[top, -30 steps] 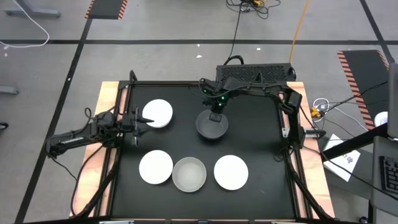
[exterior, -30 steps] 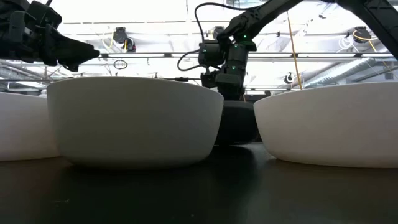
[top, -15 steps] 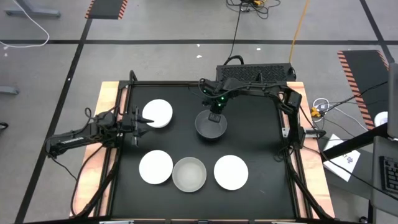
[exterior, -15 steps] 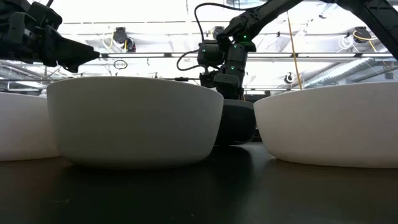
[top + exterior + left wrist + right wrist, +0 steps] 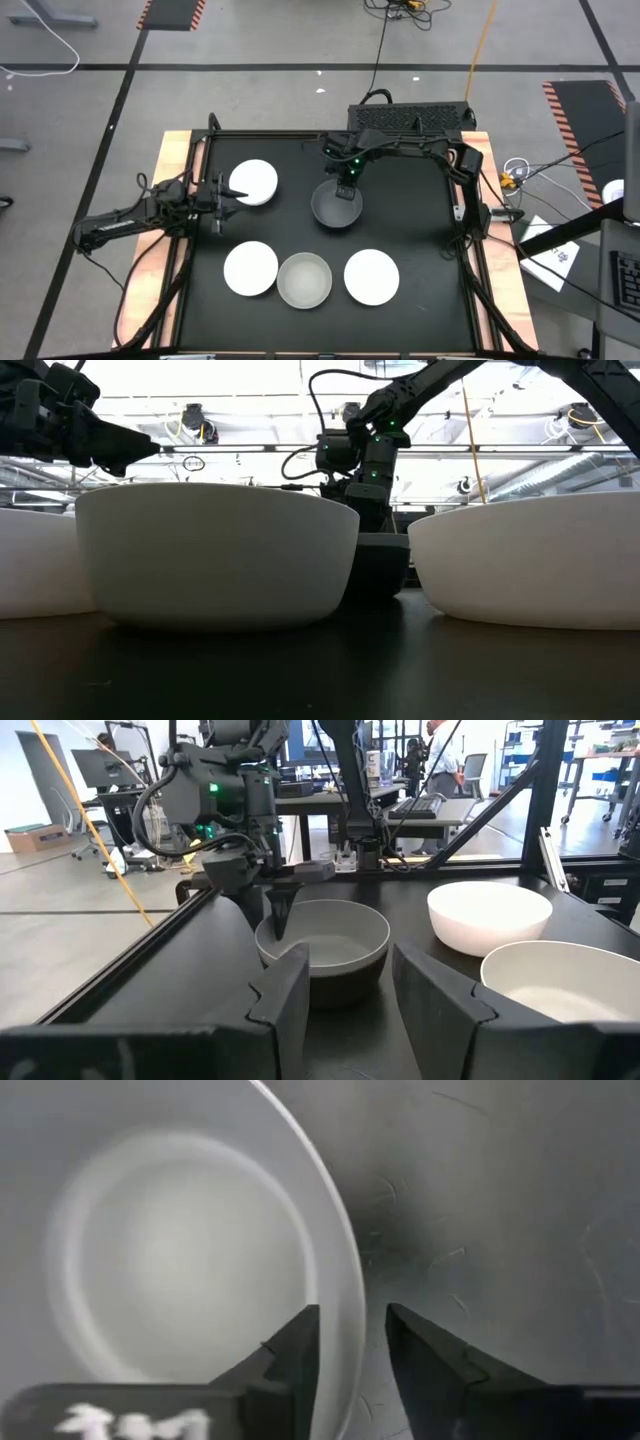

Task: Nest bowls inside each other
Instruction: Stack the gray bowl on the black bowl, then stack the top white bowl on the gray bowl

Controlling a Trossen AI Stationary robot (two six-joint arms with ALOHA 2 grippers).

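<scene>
Black table (image 5: 420,250): R gripper (image 5: 345,185) fingers narrow, straddling dark bowl (image 5: 335,207) rim; L gripper (image 5: 222,192) half-open, empty.

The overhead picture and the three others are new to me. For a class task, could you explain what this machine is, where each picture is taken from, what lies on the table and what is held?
It is a robot with two dark arms, each ending in a two-finger end effector. One camera looks straight down, one sits at table height, and one rides on each wrist. On the black table lie three white bowls, a pale grey bowl and a dark bowl. The right end effector straddles the dark bowl's rim without gripping it. The left end effector waits open at the table's left.
</scene>
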